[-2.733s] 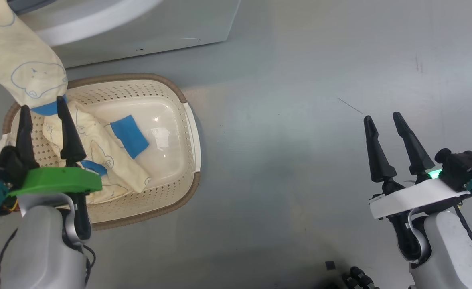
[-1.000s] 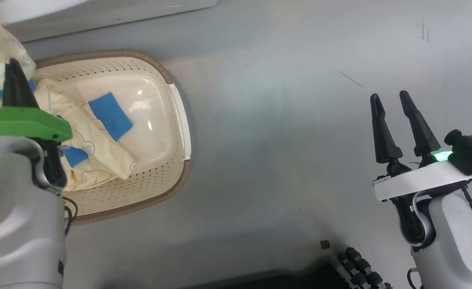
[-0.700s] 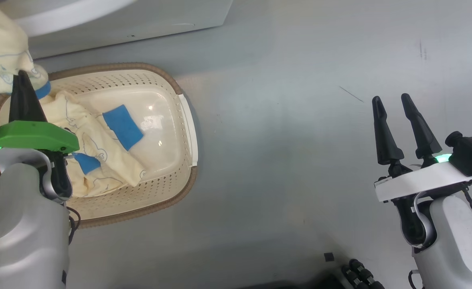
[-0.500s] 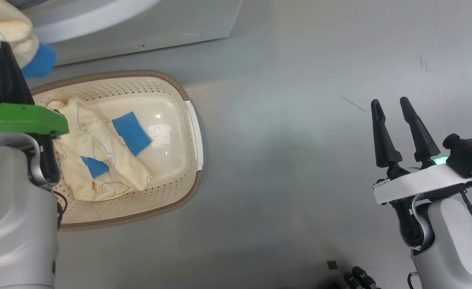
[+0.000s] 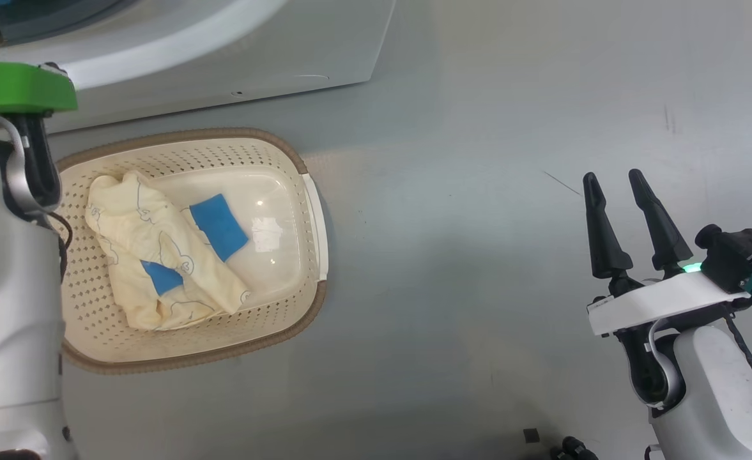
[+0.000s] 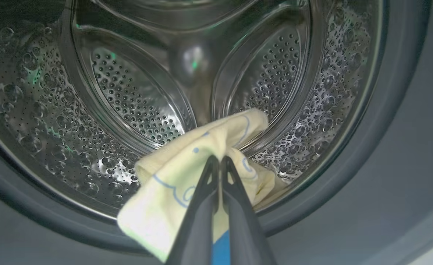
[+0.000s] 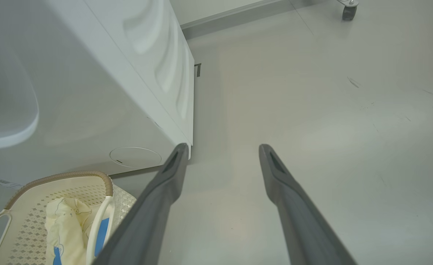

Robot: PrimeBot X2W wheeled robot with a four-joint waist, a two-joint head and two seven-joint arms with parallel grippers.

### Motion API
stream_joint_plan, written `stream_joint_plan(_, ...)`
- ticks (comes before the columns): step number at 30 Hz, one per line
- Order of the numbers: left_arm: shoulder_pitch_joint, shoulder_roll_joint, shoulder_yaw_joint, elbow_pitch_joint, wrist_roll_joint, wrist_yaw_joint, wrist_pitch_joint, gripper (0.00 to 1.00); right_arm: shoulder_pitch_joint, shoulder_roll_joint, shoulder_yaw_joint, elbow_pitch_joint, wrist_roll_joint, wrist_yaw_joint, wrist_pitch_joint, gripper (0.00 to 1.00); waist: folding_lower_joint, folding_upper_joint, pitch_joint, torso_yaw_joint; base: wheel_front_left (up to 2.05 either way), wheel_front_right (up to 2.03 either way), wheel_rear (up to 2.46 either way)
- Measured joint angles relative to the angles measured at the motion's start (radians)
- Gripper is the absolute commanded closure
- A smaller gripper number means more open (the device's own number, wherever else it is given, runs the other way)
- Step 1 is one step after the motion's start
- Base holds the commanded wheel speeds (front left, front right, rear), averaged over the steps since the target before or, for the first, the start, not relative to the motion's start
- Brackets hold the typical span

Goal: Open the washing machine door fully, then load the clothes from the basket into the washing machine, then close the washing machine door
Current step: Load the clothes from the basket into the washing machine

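Observation:
My left gripper [image 6: 219,160] is shut on a pale yellow garment [image 6: 164,187] with blue line prints, held at the mouth of the washing machine's steel drum [image 6: 135,92], just above the grey gasket [image 6: 382,140]. More of the clothes [image 5: 152,262], with a blue cloth piece [image 5: 219,227], lie in the cream basket [image 5: 315,211] on the floor before the white washing machine [image 5: 254,57]. My right gripper [image 5: 613,174] hangs open and empty over the bare floor, far right of the basket; its fingers [image 7: 153,206] stand wide apart. The washing machine door is out of view.
Grey floor stretches to the right of the basket and washer. The washer's right corner [image 7: 190,110] stands well to the left of my right gripper. A caster wheel [image 7: 348,11] sits far off. The basket's near corner [image 7: 54,180] lies below the washer front.
My left arm has lifted the yellow garment from where it hung at the washer up to the drum opening. The head camera shifted a little. The right gripper has stayed open in place.

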Motion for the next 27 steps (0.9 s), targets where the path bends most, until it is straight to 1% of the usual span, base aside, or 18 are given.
stream_joint_plan(3,-0.042,0.012,0.002,0.000,-0.001,-0.001,0.005,1.00,0.000,0.002,0.014,-0.001,0.002,0.000,0.000,0.00,0.0000,0.0000,0.002,-0.005,0.00,0.00,0.00)
stream_joint_plan(11,-0.174,0.040,0.025,0.025,-0.034,-0.024,0.115,1.00,0.001,0.002,0.021,-0.006,0.012,0.000,0.000,0.00,0.0000,0.0000,0.034,-0.024,0.00,0.00,0.00)
stream_joint_plan(16,-0.250,0.059,0.043,0.050,-0.052,-0.028,0.170,1.00,0.001,0.000,0.025,-0.011,0.019,0.000,0.000,0.00,0.0000,0.0000,0.067,-0.039,0.00,0.00,0.00)
stream_joint_plan(23,-0.358,0.104,0.047,0.073,-0.053,-0.040,0.230,1.00,0.001,0.001,0.045,-0.019,0.030,0.000,0.000,0.00,0.0000,0.0000,0.118,-0.059,0.00,0.00,0.00)
stream_joint_plan(27,-0.410,0.113,0.053,0.090,-0.055,-0.046,0.249,1.00,0.001,0.000,0.054,-0.020,0.036,0.000,0.000,0.00,0.0001,0.0000,0.147,-0.068,0.00,0.00,0.00)
